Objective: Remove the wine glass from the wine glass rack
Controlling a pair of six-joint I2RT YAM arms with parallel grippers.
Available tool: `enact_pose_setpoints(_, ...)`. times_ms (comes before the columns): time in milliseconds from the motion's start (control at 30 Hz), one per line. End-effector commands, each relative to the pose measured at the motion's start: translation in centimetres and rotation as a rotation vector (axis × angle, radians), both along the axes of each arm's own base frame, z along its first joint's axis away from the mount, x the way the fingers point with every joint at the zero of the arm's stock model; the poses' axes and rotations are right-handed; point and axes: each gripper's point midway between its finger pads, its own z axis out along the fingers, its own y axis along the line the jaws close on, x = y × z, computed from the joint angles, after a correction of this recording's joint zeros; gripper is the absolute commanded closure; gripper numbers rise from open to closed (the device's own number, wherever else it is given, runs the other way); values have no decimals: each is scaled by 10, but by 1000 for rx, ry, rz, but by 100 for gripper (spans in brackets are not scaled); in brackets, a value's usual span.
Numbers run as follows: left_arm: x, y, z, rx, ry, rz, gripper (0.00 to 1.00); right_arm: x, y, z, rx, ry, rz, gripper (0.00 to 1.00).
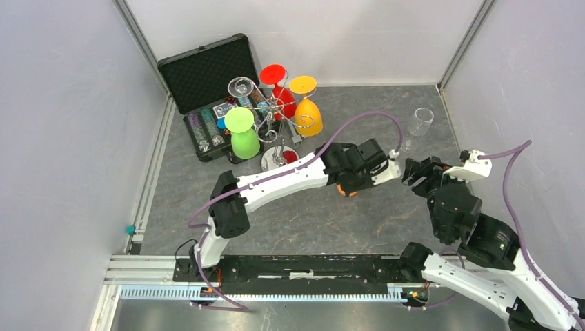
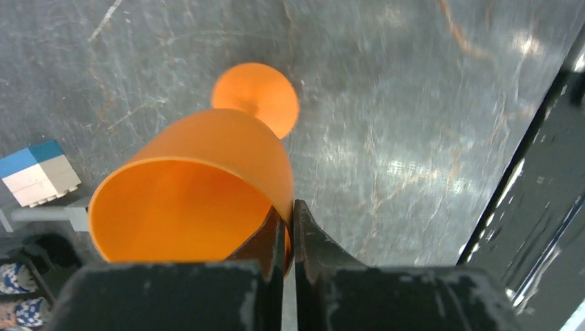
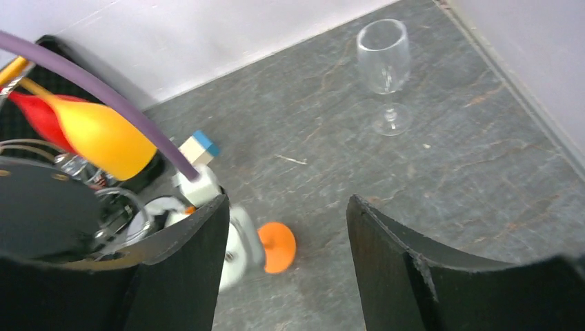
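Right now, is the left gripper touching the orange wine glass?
Touching. The left wrist view shows the left gripper clamped on the orange wine glass, one finger inside its bowl, one outside.

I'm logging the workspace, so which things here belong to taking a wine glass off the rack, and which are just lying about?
Job: orange plastic wine glass, gripped at its rim by the left end effector; shiny silver wire rack.
Lying about: open black case of coloured chips; clear stemmed glass standing upright; blue-and-white block.
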Motion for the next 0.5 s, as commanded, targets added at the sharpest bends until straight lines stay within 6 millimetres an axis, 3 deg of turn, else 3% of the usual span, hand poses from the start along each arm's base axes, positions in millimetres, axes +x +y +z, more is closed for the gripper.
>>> enact_pose_setpoints(0,-8,21,35,2,-102,-202,98,-5,13,18,30,-14,106,32)
enact_pose_setpoints(267,-16,32,35,14,-134,-321,98,-17,4,59,112,-129,159,32)
enact_pose_setpoints(467,-48,52,56,-14,-193,-648,98,-17,-11,74,20,-102,106,31)
